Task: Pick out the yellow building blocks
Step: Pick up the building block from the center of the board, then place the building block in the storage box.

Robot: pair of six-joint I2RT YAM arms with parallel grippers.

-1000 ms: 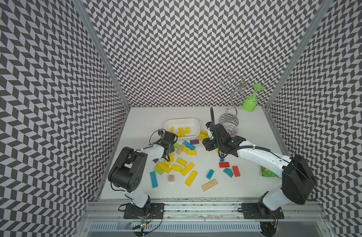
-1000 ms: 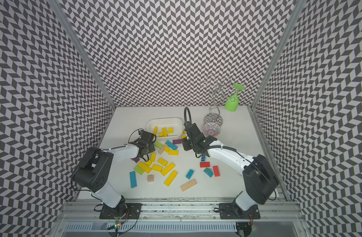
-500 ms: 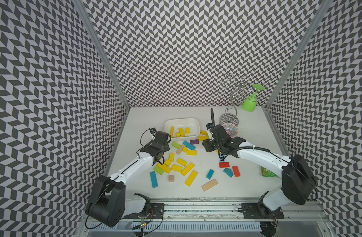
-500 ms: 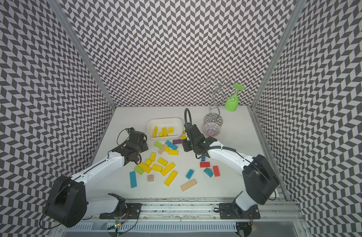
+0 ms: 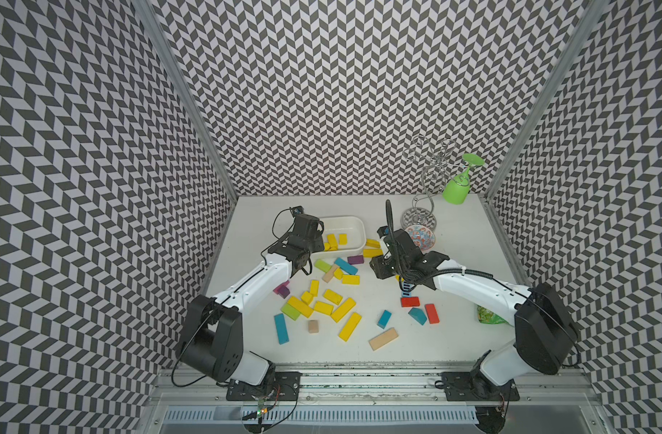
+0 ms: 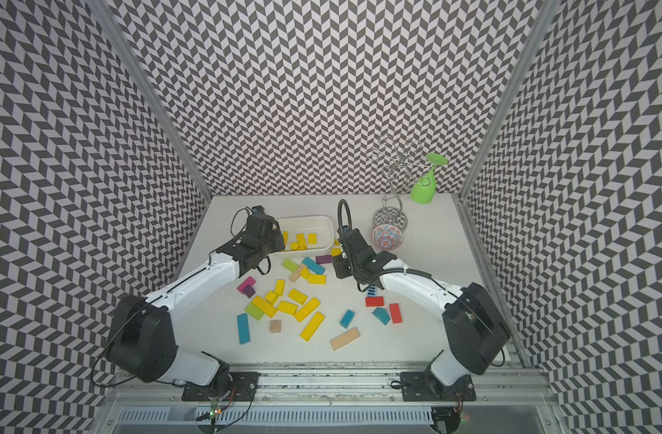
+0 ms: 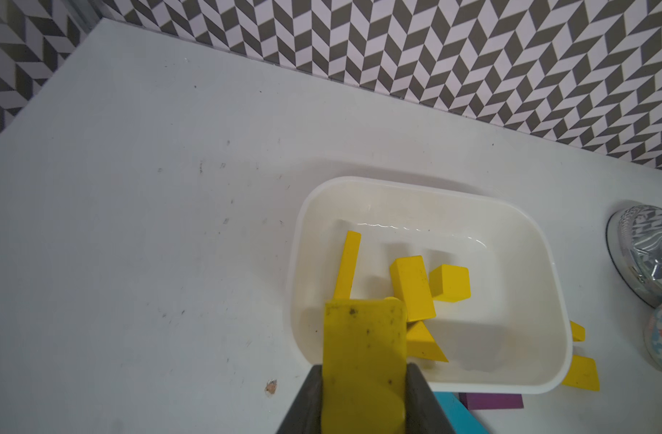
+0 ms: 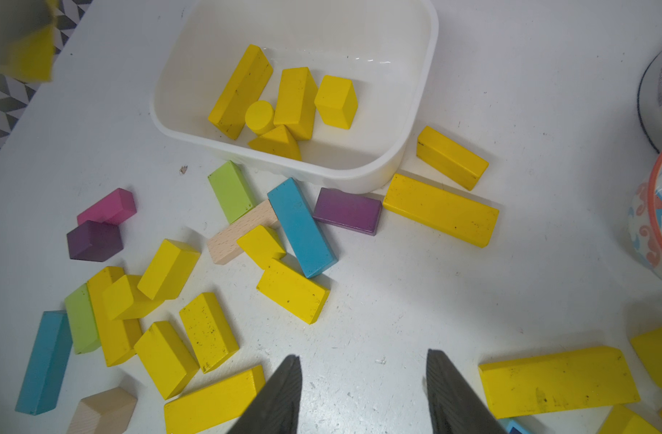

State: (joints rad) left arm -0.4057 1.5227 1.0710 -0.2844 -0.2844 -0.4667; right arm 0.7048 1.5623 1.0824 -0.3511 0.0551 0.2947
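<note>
Only the left wrist view shows my left gripper (image 7: 364,372) clamped on a scuffed yellow block (image 7: 363,338) at the white tray (image 7: 427,184) rim; top views hide it under the wrist. Right wrist view: my right gripper (image 8: 363,360) fingers apart, empty. Bright yellow building blocks (image 5: 333,297) lie scattered at 6 o'clock from the tray, five more inside.
</note>
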